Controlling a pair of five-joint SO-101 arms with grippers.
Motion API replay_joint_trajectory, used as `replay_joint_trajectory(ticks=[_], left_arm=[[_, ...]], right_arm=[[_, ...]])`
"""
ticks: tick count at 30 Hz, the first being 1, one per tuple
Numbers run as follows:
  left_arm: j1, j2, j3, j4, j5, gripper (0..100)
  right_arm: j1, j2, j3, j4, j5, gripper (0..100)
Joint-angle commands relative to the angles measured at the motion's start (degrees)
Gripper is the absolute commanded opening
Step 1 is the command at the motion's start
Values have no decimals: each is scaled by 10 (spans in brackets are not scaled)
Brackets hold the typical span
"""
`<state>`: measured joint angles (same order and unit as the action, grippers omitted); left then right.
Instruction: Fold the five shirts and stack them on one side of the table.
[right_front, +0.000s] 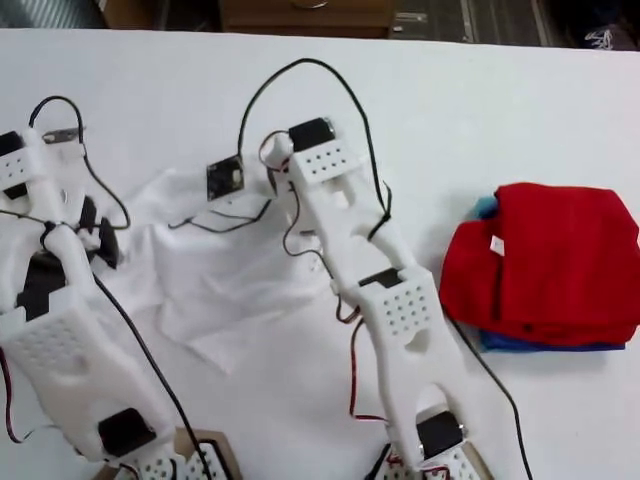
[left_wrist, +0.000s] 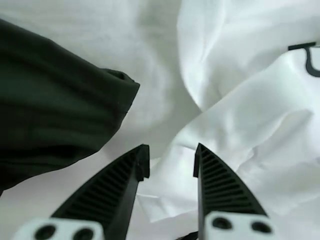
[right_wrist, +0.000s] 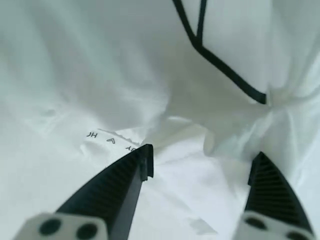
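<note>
A crumpled white shirt (right_front: 220, 270) lies on the white table between my two arms. My left gripper (left_wrist: 170, 160) is open, its fingertips just above a folded edge of the white shirt (left_wrist: 240, 125). A dark shirt (left_wrist: 50, 115) lies close beside that gripper. My right gripper (right_wrist: 204, 157) is open wide over the white shirt (right_wrist: 100, 75), nothing between its fingers. At the right side of the table, a folded red shirt (right_front: 545, 260) rests on a folded blue shirt (right_front: 500, 343).
Black cables (right_front: 300, 80) loop over the table from the arms, and one cable (right_wrist: 220, 65) crosses the cloth near the right gripper. The right arm (right_front: 390, 300) stretches over the table's middle, the left arm (right_front: 60, 340) along its left side. Bare table (right_front: 480, 110) lies at the back.
</note>
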<state>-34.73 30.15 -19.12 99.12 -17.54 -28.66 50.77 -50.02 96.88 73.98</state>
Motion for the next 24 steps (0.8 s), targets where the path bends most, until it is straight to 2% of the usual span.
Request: replay_joint_trajectory(ticks=[1, 14, 24], left_arm=[[-2, -43, -2, 3, 4, 173], [-2, -43, -3, 3, 4, 173], [-2, -43, -3, 3, 3, 173]], right_arm=[[10, -48, -21, 4, 4, 306], [0, -115, -18, 8, 2, 306], [-3, -115, 107, 5, 3, 306]])
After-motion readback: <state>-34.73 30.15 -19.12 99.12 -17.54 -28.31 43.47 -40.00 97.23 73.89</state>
